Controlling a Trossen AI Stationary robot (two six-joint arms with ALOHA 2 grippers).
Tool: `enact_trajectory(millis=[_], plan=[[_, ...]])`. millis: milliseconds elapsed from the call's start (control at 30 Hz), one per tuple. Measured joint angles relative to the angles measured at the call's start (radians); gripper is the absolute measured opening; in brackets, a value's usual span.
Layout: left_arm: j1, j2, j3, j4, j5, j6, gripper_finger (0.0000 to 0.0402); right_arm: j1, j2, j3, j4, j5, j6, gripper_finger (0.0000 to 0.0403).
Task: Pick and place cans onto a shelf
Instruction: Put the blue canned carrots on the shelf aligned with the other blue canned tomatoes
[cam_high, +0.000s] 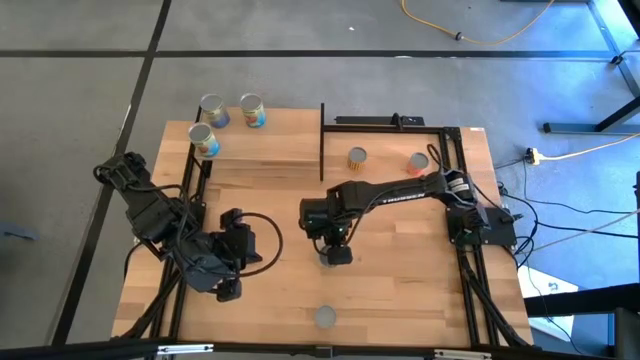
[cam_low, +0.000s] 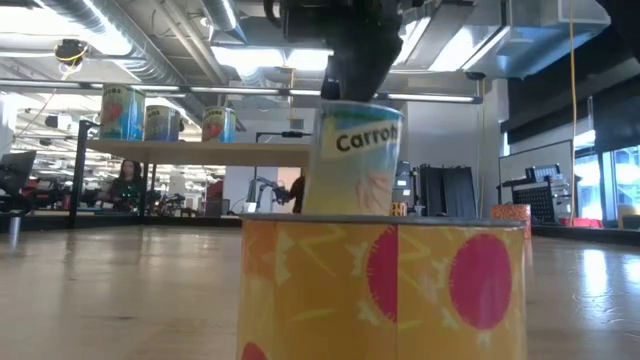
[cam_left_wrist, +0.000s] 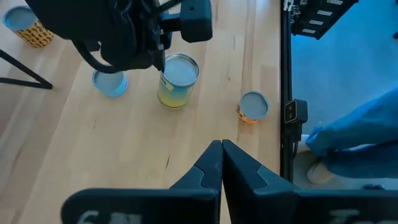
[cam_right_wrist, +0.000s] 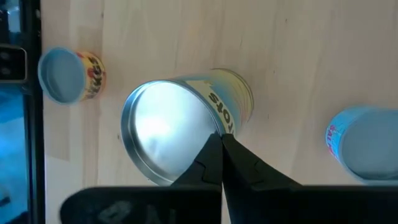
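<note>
Under the right end effector (cam_right_wrist: 221, 140) stands a carrot can (cam_right_wrist: 186, 127).

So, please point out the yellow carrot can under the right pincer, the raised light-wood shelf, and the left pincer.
Yellow carrot can (cam_right_wrist: 165, 130), right wrist view, silver lid.
Raised light-wood shelf (cam_high: 262, 150), high view, board beside the cans.
Left pincer (cam_left_wrist: 221, 163), left wrist view, between closed fingertips.

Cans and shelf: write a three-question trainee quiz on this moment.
1. True or false: four cans stand on the shelf.
2. The right tool hangs over: A) the Carrots can; B) a can on the shelf; C) no can.
3. Fill in: the left tool has its fingers ___.
Key: 1 false, three cans stand there; 2 A; 3 shut.
</note>
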Motion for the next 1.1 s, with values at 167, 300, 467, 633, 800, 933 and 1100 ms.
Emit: enact_trajectory(millis=[167, 300, 467, 633, 800, 933, 1100], plan=[[0.000, 0.000, 0.000, 0.000, 0.000, 0.000, 0.0000, 0.000, 0.003, 0.001, -0.005, 0.003, -0.007, 0.0000], [0.000, 0.000, 0.000, 0.000, 0.000, 0.000, 0.0000, 0.000, 0.003, 0.001, -0.004, 0.023, -0.027, 0.0012], [0.000, 0.000, 0.000, 0.000, 0.000, 0.000, 0.0000, -0.001, 0.003, 0.001, -0.004, 0.025, -0.024, 0.0029], [-0.001, 0.000, 0.000, 0.000, 0.001, 0.001, 0.0000, -0.001, 0.003, 0.001, -0.003, 0.025, -0.025, 0.0031], [-0.001, 0.000, 0.000, 0.000, 0.008, 0.016, 0.0000, -0.001, 0.003, 0.001, 0.016, 0.035, -0.025, 0.0032], [-0.001, 0.000, 0.000, 0.000, 0.010, 0.017, 0.0000, -0.002, 0.003, 0.001, 0.029, 0.049, -0.027, 0.0032], [-0.001, 0.000, 0.000, 0.000, 0.010, 0.019, 0.0000, -0.002, 0.004, 0.015, 0.011, 0.050, -0.031, 0.0032]])
